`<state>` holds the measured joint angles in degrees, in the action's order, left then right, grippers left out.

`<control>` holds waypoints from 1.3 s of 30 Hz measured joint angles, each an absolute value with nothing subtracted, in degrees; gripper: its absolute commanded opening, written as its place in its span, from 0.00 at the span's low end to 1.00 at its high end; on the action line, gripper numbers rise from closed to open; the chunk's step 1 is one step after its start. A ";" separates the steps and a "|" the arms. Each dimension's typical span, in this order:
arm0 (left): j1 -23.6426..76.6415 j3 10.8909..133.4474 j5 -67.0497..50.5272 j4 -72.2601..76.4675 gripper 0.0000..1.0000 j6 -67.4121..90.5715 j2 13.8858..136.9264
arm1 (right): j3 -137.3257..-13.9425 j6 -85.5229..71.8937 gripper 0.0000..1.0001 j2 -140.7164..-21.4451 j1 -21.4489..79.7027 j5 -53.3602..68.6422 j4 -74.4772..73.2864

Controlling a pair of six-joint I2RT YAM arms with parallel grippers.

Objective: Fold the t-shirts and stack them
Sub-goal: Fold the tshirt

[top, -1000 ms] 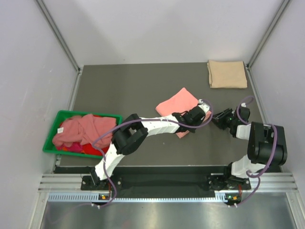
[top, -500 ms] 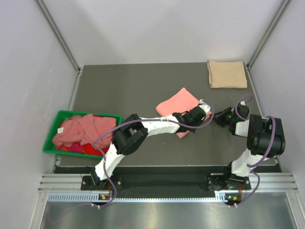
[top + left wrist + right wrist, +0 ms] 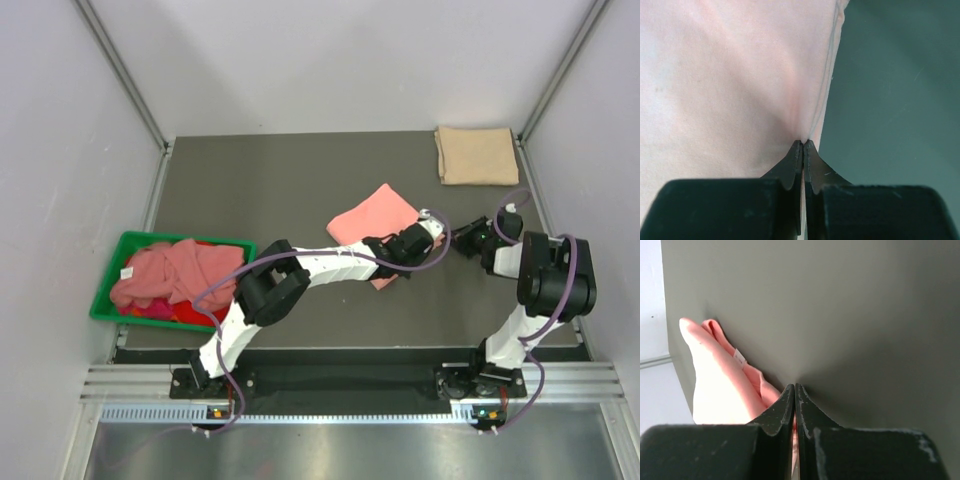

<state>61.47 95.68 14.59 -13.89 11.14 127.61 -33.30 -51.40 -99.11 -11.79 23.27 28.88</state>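
A folded salmon-pink t-shirt (image 3: 370, 214) lies in the middle of the grey table (image 3: 260, 190). My left gripper (image 3: 418, 240) is at its near right edge. In the left wrist view this gripper (image 3: 803, 141) is shut on the shirt (image 3: 730, 85), and the cloth puckers into the tips. My right gripper (image 3: 462, 243) comes in from the right. In the right wrist view it (image 3: 794, 385) is shut low on the table at the shirt's folded edge (image 3: 720, 375), with a sliver of pink between the jaws. A folded tan-beige t-shirt (image 3: 477, 155) lies at the far right corner.
A green bin (image 3: 108, 292) at the left front holds a heap of pink t-shirts (image 3: 165, 272) over red cloth. White walls and metal rails close in the table on the left, the right and the back.
Both grippers have gone from open to shut at the salmon-pink shirt's right edge. The right wrist has shifted slightly away from the robot's base. The shirt has not moved.
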 measured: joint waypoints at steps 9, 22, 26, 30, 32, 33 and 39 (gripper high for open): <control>61.49 95.68 13.50 -14.68 0.24 10.48 126.78 | -38.37 -46.50 0.43 -96.25 -11.81 22.02 18.48; 60.07 93.71 12.84 -18.28 0.29 12.12 114.15 | -35.22 -45.23 0.59 -77.62 -5.04 15.05 7.62; 55.22 93.73 11.22 -20.27 0.29 12.86 112.62 | -33.91 -45.08 0.57 -77.67 -2.57 12.67 5.10; 47.44 92.77 8.03 -22.55 0.29 14.13 112.64 | -33.67 -45.06 0.55 -78.08 -1.08 10.50 4.73; 44.03 91.85 6.90 -23.05 0.29 14.79 112.66 | -33.65 -45.12 0.54 -78.96 -0.91 9.87 5.15; 42.22 91.35 6.48 -23.59 0.29 15.09 112.66 | -33.58 -45.17 0.53 -79.75 -0.91 9.61 5.56; 35.22 89.82 2.66 -25.52 0.30 16.64 113.62 | -31.48 -46.50 0.48 -85.56 -0.89 10.24 13.02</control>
<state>35.22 89.82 2.66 -25.52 16.64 113.62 -31.48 -46.50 -85.56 -0.89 10.24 13.02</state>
